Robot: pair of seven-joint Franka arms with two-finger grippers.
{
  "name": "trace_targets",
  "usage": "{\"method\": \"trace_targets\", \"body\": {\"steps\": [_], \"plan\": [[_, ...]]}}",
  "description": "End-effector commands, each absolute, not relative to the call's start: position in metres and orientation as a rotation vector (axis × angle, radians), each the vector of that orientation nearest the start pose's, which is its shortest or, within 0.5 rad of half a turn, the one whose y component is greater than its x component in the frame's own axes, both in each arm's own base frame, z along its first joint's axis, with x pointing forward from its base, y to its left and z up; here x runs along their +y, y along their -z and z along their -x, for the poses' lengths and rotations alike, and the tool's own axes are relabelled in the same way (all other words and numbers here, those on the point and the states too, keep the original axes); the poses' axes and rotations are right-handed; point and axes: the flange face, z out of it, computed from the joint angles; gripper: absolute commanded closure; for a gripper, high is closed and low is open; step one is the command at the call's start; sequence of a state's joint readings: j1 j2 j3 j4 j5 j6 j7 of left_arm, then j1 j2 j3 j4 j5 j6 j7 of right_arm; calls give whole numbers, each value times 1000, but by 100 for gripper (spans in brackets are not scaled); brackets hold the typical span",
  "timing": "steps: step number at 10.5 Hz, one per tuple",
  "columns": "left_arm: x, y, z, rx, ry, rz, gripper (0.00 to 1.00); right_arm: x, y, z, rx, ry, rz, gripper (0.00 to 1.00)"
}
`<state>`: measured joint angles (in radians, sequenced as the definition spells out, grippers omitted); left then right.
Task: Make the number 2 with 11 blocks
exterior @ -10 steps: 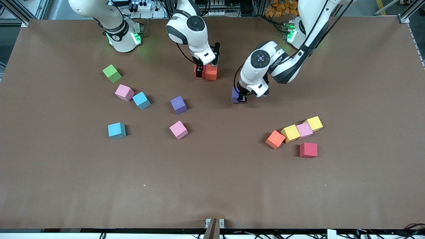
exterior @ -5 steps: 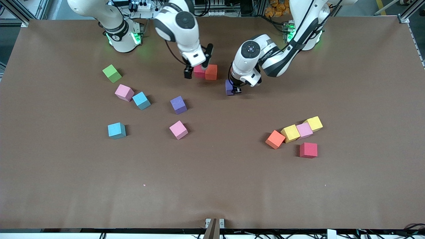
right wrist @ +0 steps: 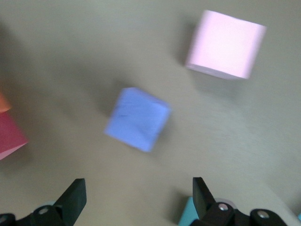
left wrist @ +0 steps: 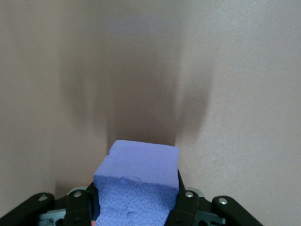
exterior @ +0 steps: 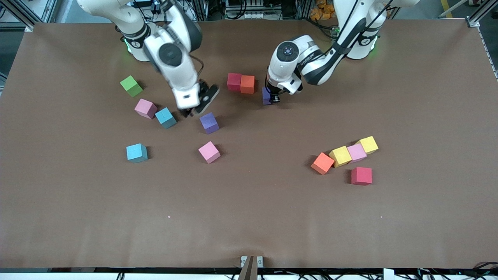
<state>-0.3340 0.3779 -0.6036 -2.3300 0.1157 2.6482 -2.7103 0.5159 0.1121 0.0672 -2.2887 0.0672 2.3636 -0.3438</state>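
A red block (exterior: 234, 82) and an orange block (exterior: 247, 84) sit edge to edge near the robots' bases. My left gripper (exterior: 273, 97) is shut on a purple block (exterior: 266, 96), low beside the orange one; the left wrist view shows this block (left wrist: 138, 176) pinched between the fingers. My right gripper (exterior: 198, 105) hangs open and holds nothing, over the table between a light blue block (exterior: 166, 118) and a second purple block (exterior: 209, 123). The right wrist view shows that purple block (right wrist: 137, 118), a pink block (right wrist: 225, 44) and the red block's edge (right wrist: 9, 136).
A green cube (exterior: 131, 86), a pink block (exterior: 146, 108), a light blue block (exterior: 136, 153) and a pink block (exterior: 209, 151) lie toward the right arm's end. Toward the left arm's end sit orange (exterior: 322, 163), yellow (exterior: 340, 156), pink (exterior: 356, 152), yellow (exterior: 368, 144) and red (exterior: 361, 175) blocks.
My right gripper left the red and orange pair and swung toward the loose purple and light blue blocks. My left gripper carried its purple block closer to the orange block.
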Motion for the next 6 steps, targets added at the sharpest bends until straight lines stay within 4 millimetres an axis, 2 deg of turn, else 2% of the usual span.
{"method": "trace_targets", "body": {"steps": [1,3,4,6], "plan": [[-435,-214,-279,2385,236,-2034,74,283,-273,-459,-1082,-85,2826,0],[-439,-214,-276,2383,242,-2023,74,307,-261,-468,-882,-79,2890,0],[-441,-214,-273,2374,247,-2027,74,325,-252,-464,-844,-89,2903,0],[-448,-211,-259,2382,253,-2027,74,334,-241,-458,-809,-100,2921,0]]}}
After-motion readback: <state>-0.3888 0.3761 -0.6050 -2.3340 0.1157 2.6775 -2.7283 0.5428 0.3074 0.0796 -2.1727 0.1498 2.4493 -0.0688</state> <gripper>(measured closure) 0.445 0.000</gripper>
